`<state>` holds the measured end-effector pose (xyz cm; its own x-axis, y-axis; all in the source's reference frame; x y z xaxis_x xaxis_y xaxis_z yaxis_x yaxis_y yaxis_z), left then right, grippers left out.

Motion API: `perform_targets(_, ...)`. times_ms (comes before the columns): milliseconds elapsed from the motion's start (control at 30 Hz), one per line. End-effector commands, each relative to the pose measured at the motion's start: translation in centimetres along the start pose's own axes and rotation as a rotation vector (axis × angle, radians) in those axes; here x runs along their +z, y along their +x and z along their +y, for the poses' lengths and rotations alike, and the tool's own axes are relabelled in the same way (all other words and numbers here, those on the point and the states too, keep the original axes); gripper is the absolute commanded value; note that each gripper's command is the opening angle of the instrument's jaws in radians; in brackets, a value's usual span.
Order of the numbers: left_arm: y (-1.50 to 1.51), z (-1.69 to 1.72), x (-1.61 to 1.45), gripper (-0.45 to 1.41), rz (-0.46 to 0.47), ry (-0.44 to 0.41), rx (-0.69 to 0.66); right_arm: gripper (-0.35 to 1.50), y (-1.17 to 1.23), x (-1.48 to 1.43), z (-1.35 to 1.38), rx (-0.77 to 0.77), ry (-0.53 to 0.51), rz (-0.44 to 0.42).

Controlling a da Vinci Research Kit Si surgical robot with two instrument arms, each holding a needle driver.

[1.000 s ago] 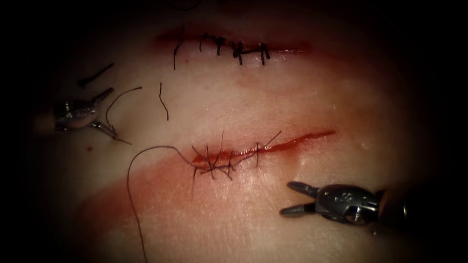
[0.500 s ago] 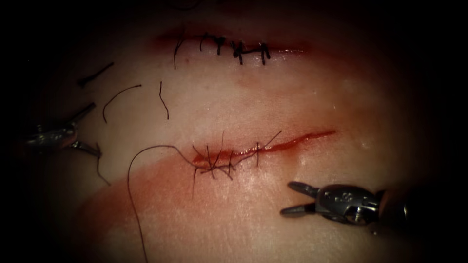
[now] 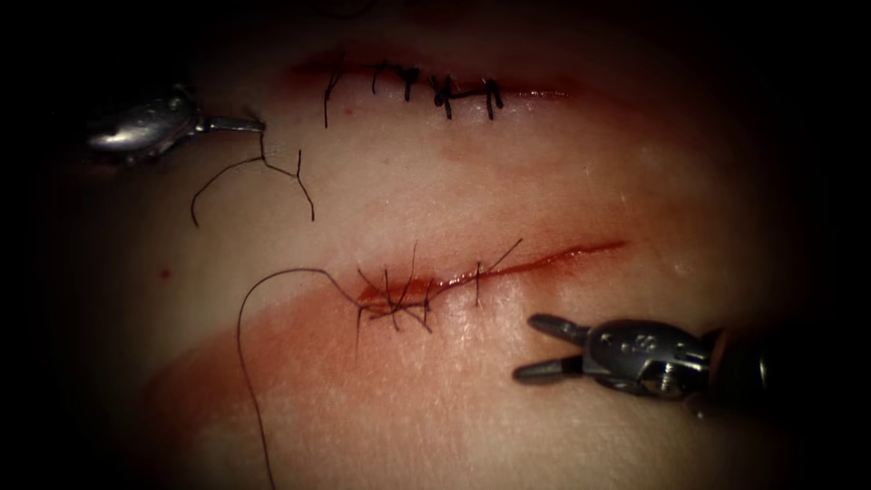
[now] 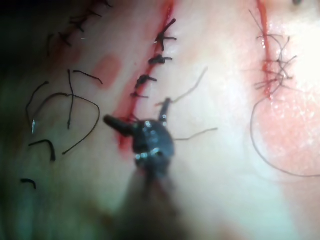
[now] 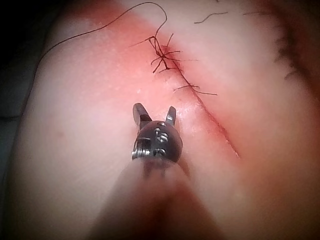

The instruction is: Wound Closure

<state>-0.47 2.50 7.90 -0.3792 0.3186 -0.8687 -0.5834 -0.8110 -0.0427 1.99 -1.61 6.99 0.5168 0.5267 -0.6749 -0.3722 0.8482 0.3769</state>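
Lower cut (image 3: 544, 261) stitched on its left part, right part open (needle unseen). Right tool (image 3: 543, 349) jaws spread, holding nothing; left tool (image 3: 243, 124) jaws: can't tell.

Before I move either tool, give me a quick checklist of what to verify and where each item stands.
1. Right tool empty: jaws open, holding nothing. Ok.
2. Left tool free: jaws open; whether the cut end of thread at its tip clings to it, cannot tell.
3. Needle located: cannot tell.
4. Long thread slack on the tissue, leading from the stitches, clear of both tools. Ok.
5. Cut fully stitched: not ok; its right part is unstitched.
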Motion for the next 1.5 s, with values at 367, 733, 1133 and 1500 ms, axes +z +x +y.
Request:
perform_targets(367, -0.56, 0.75, 1.26, 1.28, 0.019, 0.191, 0.125, 1.46, -0.08, 0.15, -0.15, -0.008, 0.001, 0.003)
perform_targets(733, -1.13, 1.13, 1.25, 1.3, 0.052, 0.171, 0.357, 1.48, -0.17, 0.15, -0.21, -0.017, 0.001, 0.007)
perform_targets(1133, -1.12, 1.43, 0.37, 1.31, -0.04, -0.052, 0.512, 1.48, -0.17, 0.17, -0.2, -0.017, -0.001, 0.006)
perform_targets(1500, -0.94, 1.22, -0.18, 1.31, -0.188, -0.32, 0.518, 1.48, -0.19, 0.15, -0.23, -0.02, 0.0, 0.008)
